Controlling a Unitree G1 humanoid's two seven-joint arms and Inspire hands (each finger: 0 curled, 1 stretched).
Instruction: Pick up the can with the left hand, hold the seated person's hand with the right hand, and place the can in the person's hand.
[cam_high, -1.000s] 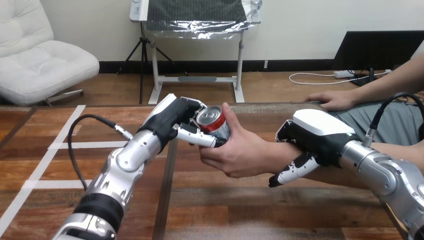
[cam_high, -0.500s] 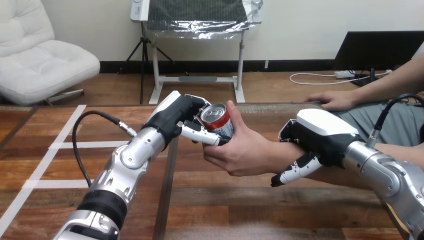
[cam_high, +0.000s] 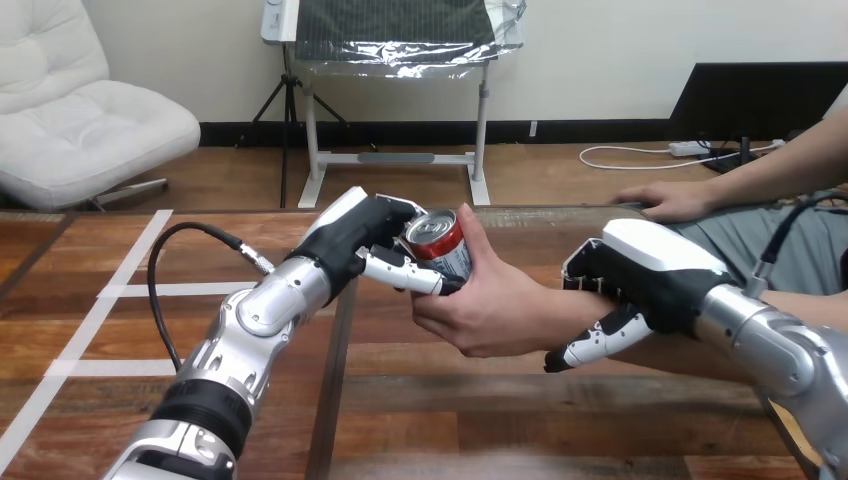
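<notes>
1. Fingers (cam_high: 402, 271) of the left hand (cam_high: 355, 238) clamp the red-and-silver metal can (cam_high: 441, 242), centre frame, which the person's hand (cam_high: 495, 310) also grasps.
2. Right hand (cam_high: 645, 272) seems curled round the person's forearm (cam_high: 565, 300).
3. Handover step; next move, I'd say: loosen the left fingers.

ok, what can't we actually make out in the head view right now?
1. Head view: the lower part of the can, covered by fingers of the left hand and by the person's hand, both wrapped round it.
2. Head view: the person's palm behind the can, so how far the can sits in it.
3. Head view: part of the person's forearm, covered by the right hand and its white shell.
</notes>
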